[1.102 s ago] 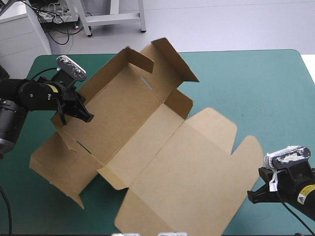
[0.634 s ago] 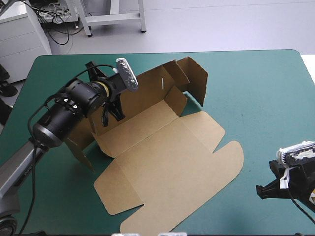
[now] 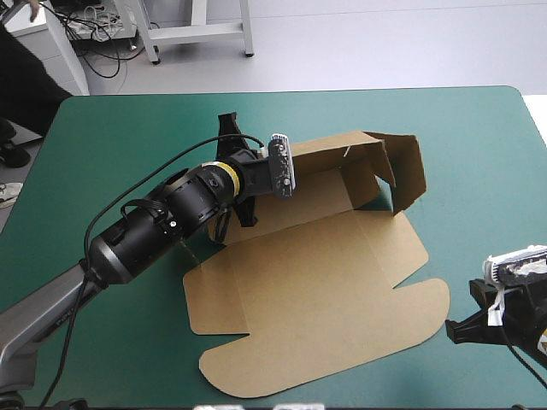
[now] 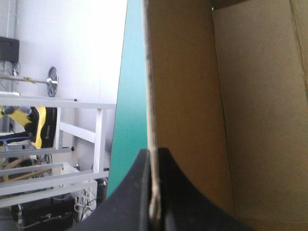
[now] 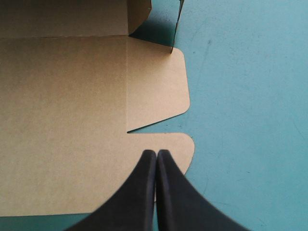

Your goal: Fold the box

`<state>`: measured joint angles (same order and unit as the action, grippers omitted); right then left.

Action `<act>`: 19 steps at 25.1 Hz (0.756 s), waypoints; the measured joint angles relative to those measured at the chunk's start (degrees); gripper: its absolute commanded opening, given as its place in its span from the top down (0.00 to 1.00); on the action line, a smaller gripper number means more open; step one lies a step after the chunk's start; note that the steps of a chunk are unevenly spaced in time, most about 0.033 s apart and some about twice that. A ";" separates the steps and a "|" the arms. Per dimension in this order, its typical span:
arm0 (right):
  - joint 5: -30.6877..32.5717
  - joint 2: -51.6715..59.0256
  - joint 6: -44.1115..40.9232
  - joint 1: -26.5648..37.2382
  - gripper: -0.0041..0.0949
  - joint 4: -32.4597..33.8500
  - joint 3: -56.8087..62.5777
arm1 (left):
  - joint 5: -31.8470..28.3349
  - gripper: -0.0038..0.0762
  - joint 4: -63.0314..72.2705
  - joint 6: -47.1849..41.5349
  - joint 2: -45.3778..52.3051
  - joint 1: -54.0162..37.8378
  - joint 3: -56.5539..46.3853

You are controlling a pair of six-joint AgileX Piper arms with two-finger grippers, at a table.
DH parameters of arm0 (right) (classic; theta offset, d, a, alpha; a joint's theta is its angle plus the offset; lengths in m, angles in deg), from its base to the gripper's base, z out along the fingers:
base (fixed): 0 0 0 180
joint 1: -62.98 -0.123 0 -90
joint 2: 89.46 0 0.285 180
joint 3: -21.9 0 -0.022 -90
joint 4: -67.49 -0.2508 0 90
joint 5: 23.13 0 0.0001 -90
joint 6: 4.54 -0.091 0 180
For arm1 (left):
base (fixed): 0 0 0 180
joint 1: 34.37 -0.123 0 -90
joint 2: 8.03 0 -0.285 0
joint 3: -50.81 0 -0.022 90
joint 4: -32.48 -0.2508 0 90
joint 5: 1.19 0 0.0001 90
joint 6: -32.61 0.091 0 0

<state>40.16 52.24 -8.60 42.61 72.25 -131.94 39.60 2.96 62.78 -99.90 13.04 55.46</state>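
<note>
Now the brown box (image 3: 325, 299) sits in the middle of the table (image 3: 479, 154), and we judge its raised wall could flop back or crease, since the left gripper (image 4: 153, 154) pinches only the wall's thin top edge. We see the lid lying flat toward the near edge, corners rounded, one end flap upright at the far right. Our right gripper (image 5: 157, 155), clenched on nothing, hangs beside the lid's corner.

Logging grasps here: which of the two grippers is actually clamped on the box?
The left gripper: it pinches the edge of the box at its raised wall. The right gripper is shut on nothing, near the flat lid.
</note>
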 measured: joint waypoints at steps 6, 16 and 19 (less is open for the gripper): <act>0.00 0.00 -0.74 0.00 0.98 0.23 0.00 | -8.00 0.99 -1.35 1.44 7.00 0.00 -10.90; -0.27 0.00 -2.28 0.00 0.98 0.87 0.00 | -9.16 0.99 17.59 24.33 13.52 0.00 -14.07; -0.39 0.00 -2.84 0.00 0.98 0.87 0.00 | -8.34 0.99 22.43 28.23 13.47 0.00 -14.40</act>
<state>39.77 52.24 -11.44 42.61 73.12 -131.94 31.26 25.38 91.00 -86.43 13.04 41.06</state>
